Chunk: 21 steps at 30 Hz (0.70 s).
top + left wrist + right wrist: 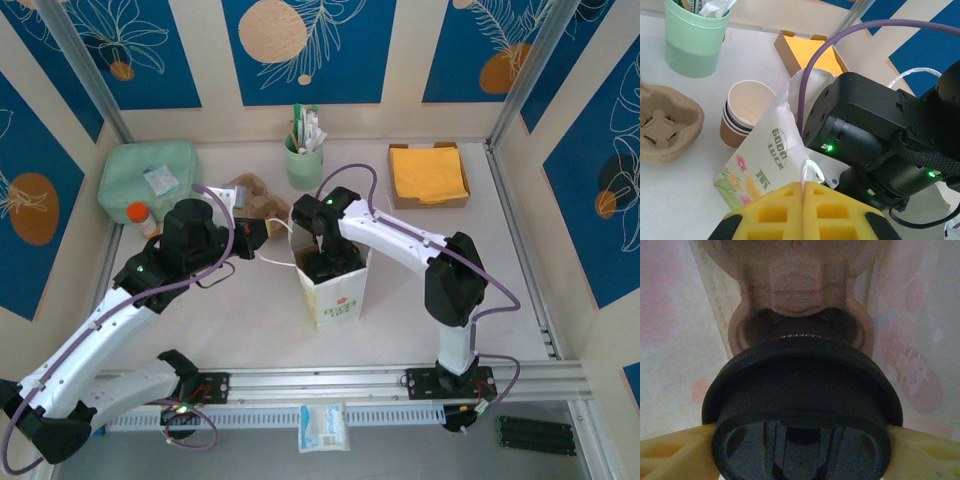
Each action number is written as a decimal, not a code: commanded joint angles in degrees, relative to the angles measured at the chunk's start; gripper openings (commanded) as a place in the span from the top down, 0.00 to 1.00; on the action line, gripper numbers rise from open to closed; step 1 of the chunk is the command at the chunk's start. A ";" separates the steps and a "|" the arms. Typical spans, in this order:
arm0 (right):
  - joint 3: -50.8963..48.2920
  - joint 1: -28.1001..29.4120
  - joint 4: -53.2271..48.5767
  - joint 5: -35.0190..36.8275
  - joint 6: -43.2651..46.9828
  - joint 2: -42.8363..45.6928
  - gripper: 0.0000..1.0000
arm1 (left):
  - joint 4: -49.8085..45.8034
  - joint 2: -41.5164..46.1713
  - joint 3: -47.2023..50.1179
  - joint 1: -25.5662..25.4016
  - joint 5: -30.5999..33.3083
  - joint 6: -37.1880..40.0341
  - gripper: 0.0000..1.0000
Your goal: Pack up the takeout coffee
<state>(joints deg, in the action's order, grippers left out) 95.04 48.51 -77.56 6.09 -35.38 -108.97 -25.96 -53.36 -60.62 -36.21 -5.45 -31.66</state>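
Closest to my right wrist camera, the takeout coffee (800, 405) is filling the lower half of the view, its round black lid facing the lens. My right gripper (800, 460) is opening to let go of it, with yellow fingers (670, 452) on both sides just under the lid's rim. All of this is sitting inside the white paper bag (342, 298), whose flower-printed walls are glowing around the cup. Beyond the coffee a pulp carrier (805, 285) is lying in the bag, and the cup's black body (800, 330) lettered COFFEE is sitting in one of its wells.

From above, I am seeing the right arm reaching down into the bag's open mouth at the middle of the table (250, 310). My left gripper (804, 200) is pinching the bag's white cord handle (810, 174) between closed yellow pads. Behind the bag, nested open brown paper cups (742, 117) are standing beside a pulp cup carrier (665, 130). The mint-green cup of stirrers (695, 42) is standing farther back, and a cardboard tray of yellow napkins (428, 175) is lying to the right.
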 commanded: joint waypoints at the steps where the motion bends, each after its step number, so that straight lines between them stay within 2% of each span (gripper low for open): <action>1: -3.08 0.67 3.36 3.01 -0.66 -6.75 0.19 | 0.54 0.47 0.26 0.45 0.36 -0.39 1.00; 21: 1.99 2.54 -0.31 4.14 -0.75 -4.70 0.04 | 0.02 0.38 -0.06 0.45 0.27 -0.33 1.00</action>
<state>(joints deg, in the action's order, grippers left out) 97.86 50.46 -79.57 10.52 -36.03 -110.93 -25.96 -53.36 -60.62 -36.21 -5.43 -31.66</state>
